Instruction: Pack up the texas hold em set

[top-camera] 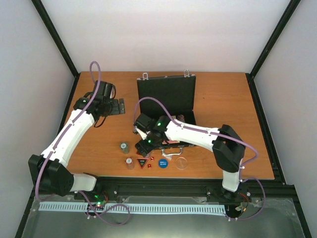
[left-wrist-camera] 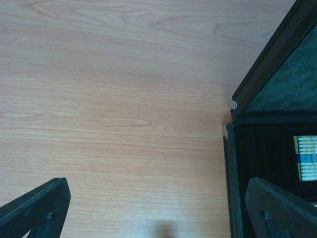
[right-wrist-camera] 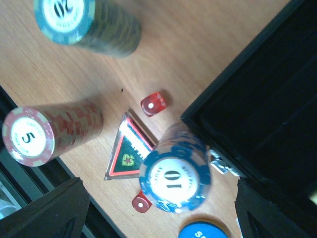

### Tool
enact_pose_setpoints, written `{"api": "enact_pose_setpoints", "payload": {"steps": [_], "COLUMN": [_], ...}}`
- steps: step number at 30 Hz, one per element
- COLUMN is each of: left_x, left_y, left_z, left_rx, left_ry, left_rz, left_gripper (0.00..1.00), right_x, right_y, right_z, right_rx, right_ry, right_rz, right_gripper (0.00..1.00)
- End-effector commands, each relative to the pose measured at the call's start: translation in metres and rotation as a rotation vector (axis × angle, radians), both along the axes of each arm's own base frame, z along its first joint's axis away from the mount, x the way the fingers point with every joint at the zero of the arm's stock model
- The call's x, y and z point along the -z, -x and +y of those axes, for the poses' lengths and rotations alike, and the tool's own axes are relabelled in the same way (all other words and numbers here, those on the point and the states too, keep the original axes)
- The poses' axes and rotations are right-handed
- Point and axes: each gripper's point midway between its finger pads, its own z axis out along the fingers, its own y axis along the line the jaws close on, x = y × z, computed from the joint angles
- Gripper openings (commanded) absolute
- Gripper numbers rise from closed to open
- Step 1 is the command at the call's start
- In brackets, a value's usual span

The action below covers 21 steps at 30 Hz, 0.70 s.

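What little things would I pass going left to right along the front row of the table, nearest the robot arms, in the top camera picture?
red chip stack → triangular plaque → blue round button → clear round piece. The tiny red dice by the plaque are left out, because their place in the order is unclear.

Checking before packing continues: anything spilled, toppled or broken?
Nothing stands out. The green chip stack, red chip stack and blue chip stack stand whole beside the open briefcase; three red dice lie loose by the triangular plaque.

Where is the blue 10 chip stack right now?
In the right wrist view, bottom centre: the blue 10 chip stack stands beside the black case, with the triangular plaque on its other side.
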Motion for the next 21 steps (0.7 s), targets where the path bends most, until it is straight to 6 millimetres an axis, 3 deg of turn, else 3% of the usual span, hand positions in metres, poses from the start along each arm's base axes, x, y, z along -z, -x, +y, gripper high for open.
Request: {"api": "enact_pose_setpoints", "payload": {"steps": [1, 9, 16, 21], "left_x": [-0.005, -0.005, -0.002, 0.002], "left_y": [0.01, 0.012, 0.008, 0.006], "left_z": [0.006, 0.005, 0.0, 0.001], "left_rx": [-0.024, -0.012, 0.001, 0.004], "left_ry": [0.002, 0.006, 0.018, 0.008], "left_rz": [-0.014, -0.022, -0.019, -0.01], "left_gripper": [1.0, 1.0, 1.0, 1.0], "right_x": [0.016, 0.033, 0.043, 0.044], "right_y": [0.017, 0.003, -0.006, -0.005], "right_z": [0.006, -0.006, -0.003, 0.0], "right_rx": [-0.06, 0.016, 0.021, 0.01], "right_ry": [0.067, 0.192, 0.227, 0.228], "right_rz": [0.011, -0.039, -0.061, -0.049], "right_gripper": [0.83, 0.83, 0.82, 0.74]}}
